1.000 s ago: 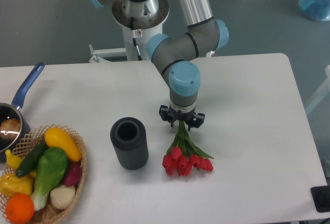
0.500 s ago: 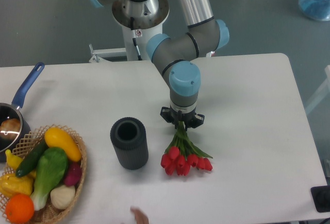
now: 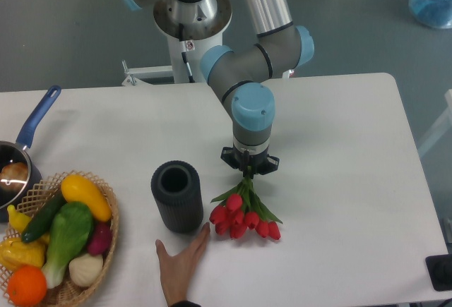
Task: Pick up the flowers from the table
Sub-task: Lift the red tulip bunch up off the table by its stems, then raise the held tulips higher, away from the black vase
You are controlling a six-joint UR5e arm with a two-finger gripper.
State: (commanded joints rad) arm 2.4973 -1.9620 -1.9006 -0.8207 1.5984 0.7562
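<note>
Gripper point(image 3: 248, 172) points straight down, fingers clenched on the stem end of the flowers point(image 3: 239, 217). Red buds fan out toward the near table point(image 3: 346, 152) edge, just right of the dark ribbed vase point(image 3: 176, 197); can't tell if the buds touch the tabletop. A human hand point(image 3: 179, 263) lies flat on the table right in front of the vase, fingertips near its base and close to the leftmost buds. Wicker basket of toy vegetables point(image 3: 56, 240) sits left of the vase, and a blue-handled pan point(image 3: 21, 159) further left.
</note>
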